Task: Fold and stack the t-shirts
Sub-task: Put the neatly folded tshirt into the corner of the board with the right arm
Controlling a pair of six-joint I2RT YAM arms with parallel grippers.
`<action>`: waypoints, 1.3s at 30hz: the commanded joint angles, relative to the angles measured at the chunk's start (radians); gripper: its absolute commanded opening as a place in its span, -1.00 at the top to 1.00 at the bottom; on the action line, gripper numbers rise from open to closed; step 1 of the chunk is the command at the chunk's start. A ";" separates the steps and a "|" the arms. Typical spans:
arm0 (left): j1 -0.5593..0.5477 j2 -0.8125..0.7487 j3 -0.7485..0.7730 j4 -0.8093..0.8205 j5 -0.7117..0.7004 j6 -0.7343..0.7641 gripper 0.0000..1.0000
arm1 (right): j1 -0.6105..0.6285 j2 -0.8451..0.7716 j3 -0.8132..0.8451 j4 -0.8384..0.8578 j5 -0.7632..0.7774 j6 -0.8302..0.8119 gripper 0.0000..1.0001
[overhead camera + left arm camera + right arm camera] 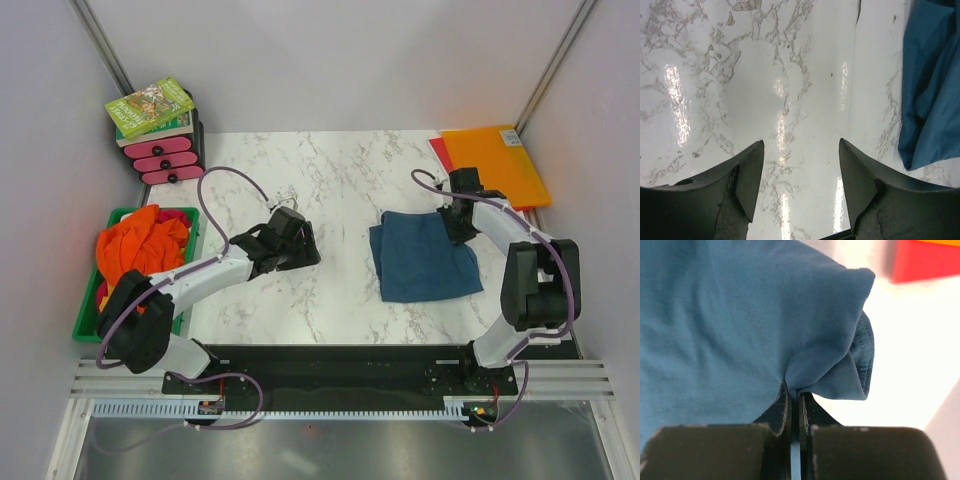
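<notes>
**Item 1. My right tool**: pressed together, pinching a small fold of cloth at the far right corner of the teal-blue t-shirt. The hem bunches just above the pinch.

**Item 2. My left tool**: spread and holding nothing, with bare marble counter showing between its tips.

**Item 3. Teal-blue t-shirt:** lies right of centre on the counter as a rumpled, roughly square slab, slightly longer across than from near to far. Its far edge looks doubled over, so I judge the fold begun but not finished.

**Item 4. Orange t-shirts**: heaped in the green bin at the left edge, unfolded.

**Item 5. Orange folder** and red folder: far right corner, just beyond the pinched corner. Not my concern.

**Governing relation:** the shirt spreads leftward and toward me from my right tool's pinch. From my left tool it lies to the right, its left edge near but apart across bare marble. The right arm is the nearer one, being already on the cloth. In my judgement, carrying that corner over calls for the left tool to reach right to the free edge.
</notes>
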State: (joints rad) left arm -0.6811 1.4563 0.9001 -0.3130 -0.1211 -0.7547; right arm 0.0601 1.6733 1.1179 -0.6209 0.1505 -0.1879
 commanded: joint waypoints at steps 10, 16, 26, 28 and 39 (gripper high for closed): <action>-0.041 -0.073 -0.059 -0.014 -0.003 0.012 -0.36 | -0.200 -0.162 -0.158 0.026 0.152 -0.172 1.00; -0.057 -0.073 -0.066 -0.003 0.003 0.011 -0.36 | -0.318 -0.143 -0.123 0.059 0.208 -0.254 1.00; -0.071 -0.068 -0.076 -0.001 0.009 0.012 -0.36 | -0.471 -0.031 -0.004 0.128 0.250 -0.377 1.00; -0.074 -0.065 -0.076 -0.001 0.009 0.011 -0.36 | -0.480 -0.009 -0.016 0.167 0.251 -0.397 1.00; -0.092 -0.036 -0.055 -0.003 0.011 0.012 -0.36 | -0.506 0.060 -0.072 0.269 0.218 -0.386 1.00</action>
State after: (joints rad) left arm -0.7647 1.4143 0.8272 -0.3305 -0.1188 -0.7551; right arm -0.4393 1.7130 1.0576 -0.4332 0.3649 -0.5564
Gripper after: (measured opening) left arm 0.682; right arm 0.034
